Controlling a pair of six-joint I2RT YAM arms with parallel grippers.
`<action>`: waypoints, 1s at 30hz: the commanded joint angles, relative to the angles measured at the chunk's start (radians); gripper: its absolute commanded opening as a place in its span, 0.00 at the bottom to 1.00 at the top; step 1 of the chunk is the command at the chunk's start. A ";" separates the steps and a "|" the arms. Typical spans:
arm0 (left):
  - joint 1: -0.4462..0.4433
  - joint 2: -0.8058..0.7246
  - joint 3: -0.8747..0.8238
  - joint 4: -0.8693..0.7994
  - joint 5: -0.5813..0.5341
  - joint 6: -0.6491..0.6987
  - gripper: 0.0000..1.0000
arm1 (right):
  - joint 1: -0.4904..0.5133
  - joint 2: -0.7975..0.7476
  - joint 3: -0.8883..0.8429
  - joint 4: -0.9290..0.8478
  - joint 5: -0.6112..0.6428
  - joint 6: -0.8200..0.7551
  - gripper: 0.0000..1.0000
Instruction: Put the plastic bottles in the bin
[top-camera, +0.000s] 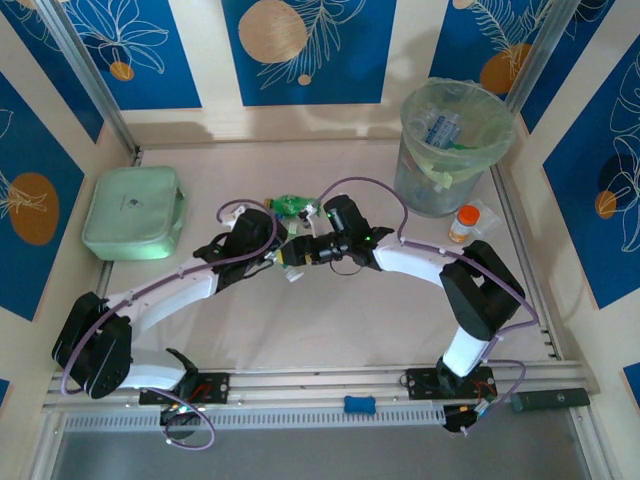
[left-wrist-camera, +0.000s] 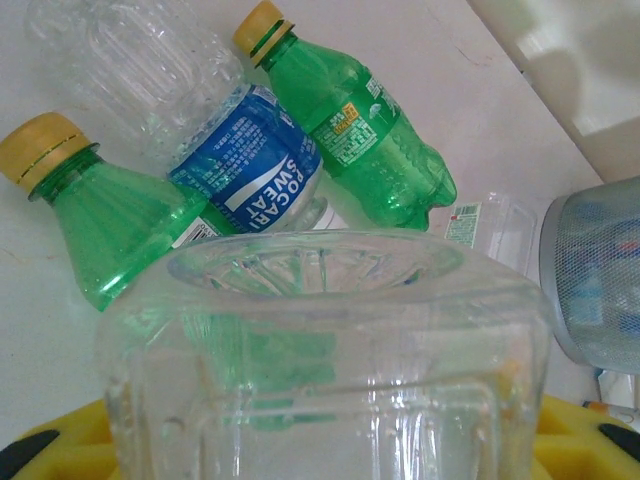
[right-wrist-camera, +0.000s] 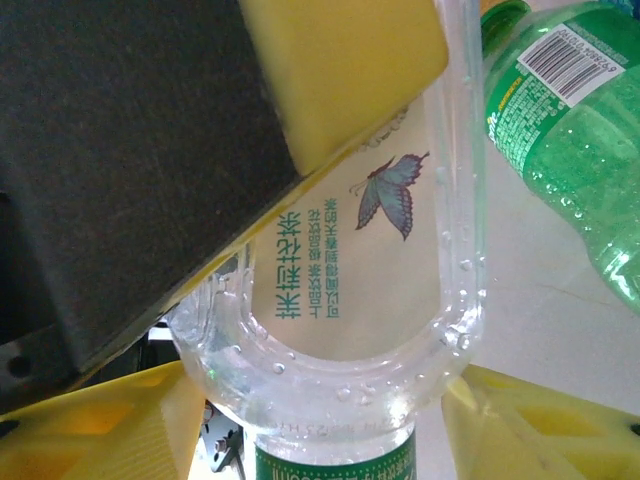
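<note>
- Clear bottle (left-wrist-camera: 330, 350), hard grooved plastic with a star-moulded base, sits closest in the left wrist view. The left gripper (left-wrist-camera: 320, 455) is clamped tight on it between yellow fingers. In the right wrist view its white label carries a butterfly and green print, and a smooth yellow pad (right-wrist-camera: 340, 70) on a dark matte block lies against it.
- Bin (top-camera: 425, 185), a tall round translucent grey bucket lined with a thin pale green bag, stands at the table's far right. Clear, blue-labelled bottles (top-camera: 440, 128) lie inside.
- Mint-green box (top-camera: 135, 212), flat, square and round-cornered, sits at the far left.
- Right gripper (right-wrist-camera: 320, 435): its yellow fingers flank the clear bottle's lower end, fairly narrow. Whether they press it I cannot tell.
- Two glossy green bottles (left-wrist-camera: 370, 140) with yellow caps and one clear blue-labelled bottle (left-wrist-camera: 250, 185) lie touching on the pale table (top-camera: 330, 330), well apart from the bin.
- White bottle (top-camera: 463, 222) with an orange cap stands upright just beside the bin.
</note>
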 joint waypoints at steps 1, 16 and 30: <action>-0.007 -0.048 -0.014 0.045 0.026 -0.036 0.48 | 0.011 0.012 0.030 -0.002 -0.032 -0.001 0.64; -0.008 -0.079 -0.072 0.142 0.136 -0.112 0.49 | 0.011 0.003 0.030 0.014 0.000 0.000 0.74; -0.014 -0.059 -0.085 0.199 0.180 -0.149 0.65 | 0.000 -0.012 -0.008 0.075 -0.002 0.014 0.55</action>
